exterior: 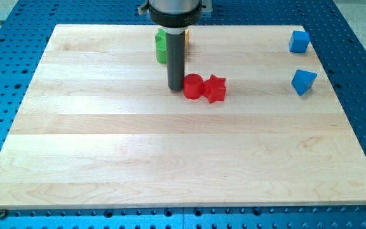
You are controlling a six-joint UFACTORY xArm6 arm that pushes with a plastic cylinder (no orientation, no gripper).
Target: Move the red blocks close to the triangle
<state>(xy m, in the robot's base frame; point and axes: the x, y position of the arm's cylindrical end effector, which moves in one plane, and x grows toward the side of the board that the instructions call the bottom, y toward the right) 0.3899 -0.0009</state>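
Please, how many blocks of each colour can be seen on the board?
Red: 2, the red cylinder and the red star
Blue: 2, the blue cube and the blue triangle
Green: 2, the green star and the green cylinder, partly behind the rod
Yellow: 1, partly behind the rod
Total: 7

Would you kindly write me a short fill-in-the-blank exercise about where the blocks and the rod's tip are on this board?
1. My tip stands just to the view's ____ of the red cylinder.
2. The red star ____ the red cylinder.
3. The blue cube and blue triangle sit near the board's ____ edge in the view.
4. Behind the rod, two ____ blocks show.

Missing words: left; touches; right; green
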